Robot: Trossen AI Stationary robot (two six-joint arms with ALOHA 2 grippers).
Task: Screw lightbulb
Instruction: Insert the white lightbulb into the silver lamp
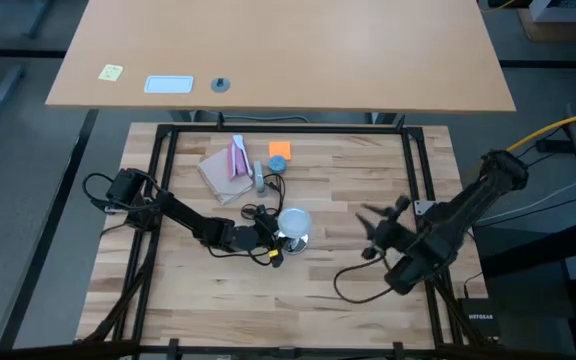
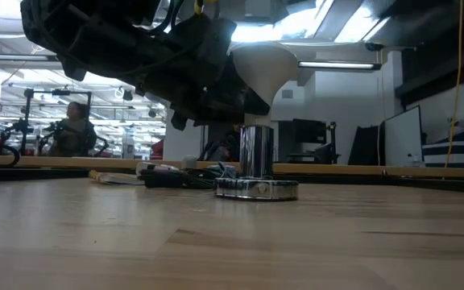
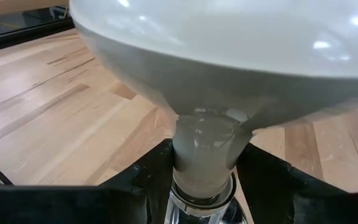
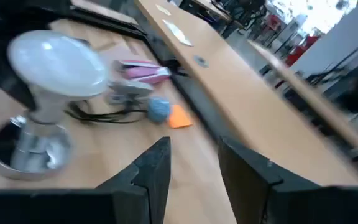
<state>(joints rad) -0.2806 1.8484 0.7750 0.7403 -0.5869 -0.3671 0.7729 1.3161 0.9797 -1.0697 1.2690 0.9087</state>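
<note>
left end effector (image 3: pixel 204 177) clamped on the pale neck of the bulb (image 1: pixel 294 222), fingers (image 3: pixel 145 180) either side. bulb upright near bench (image 1: pixel 298 290) centre, screw base down in the silver socket (image 2: pixel 256 188). right end effector (image 1: pixel 371 232) hung apart to the bulb's right, fingers (image 4: pixel 151 168) parted, gripping nothing. orange block (image 1: pixel 279 150) and pink item (image 1: pixel 237 158) lay behind.
</note>
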